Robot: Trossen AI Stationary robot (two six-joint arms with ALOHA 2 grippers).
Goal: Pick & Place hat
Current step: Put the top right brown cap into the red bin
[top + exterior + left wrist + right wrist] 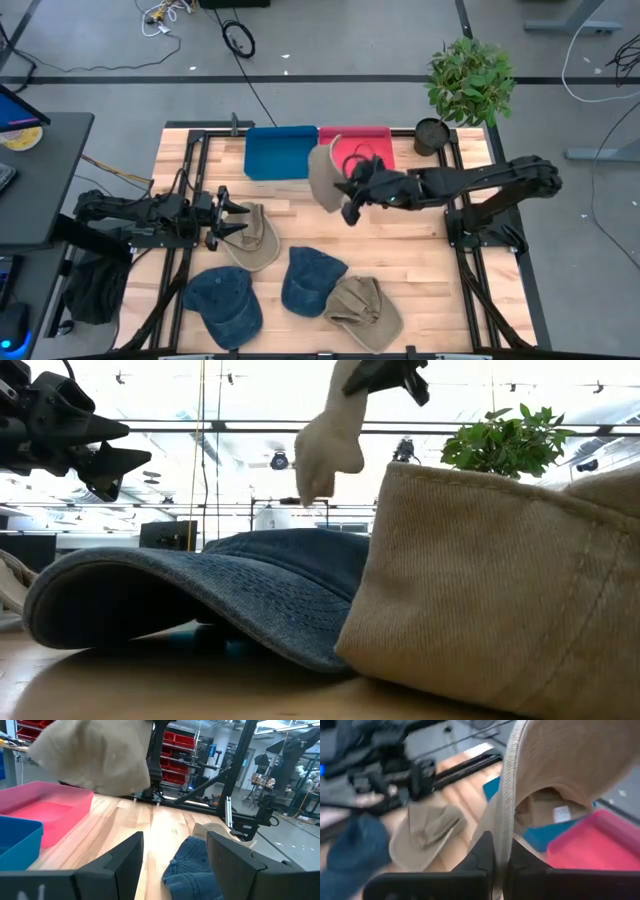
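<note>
Right gripper (350,200) is up in the air at centre frame of the high view, pinched tight on the brim of a beige hat (323,175). In the right wrist view the brim edge (507,820) runs straight down between the two closed fingers. The hat hangs clear of the counter (400,250), just at the near edge of the blue bin (280,152) and the pink bin (358,146), which sit side by side at the top of the frame.

Left gripper (232,218) sits at the left side, fingers spread wide and holding nothing, right over a tan hat (255,238) lying on the wood.

Lower in the frame: a blue cap (225,303) at lower left, another blue cap (310,282) at centre, and a tan cap (365,312) touching it on the right. A potted plant (468,85) stands at the upper right corner.
</note>
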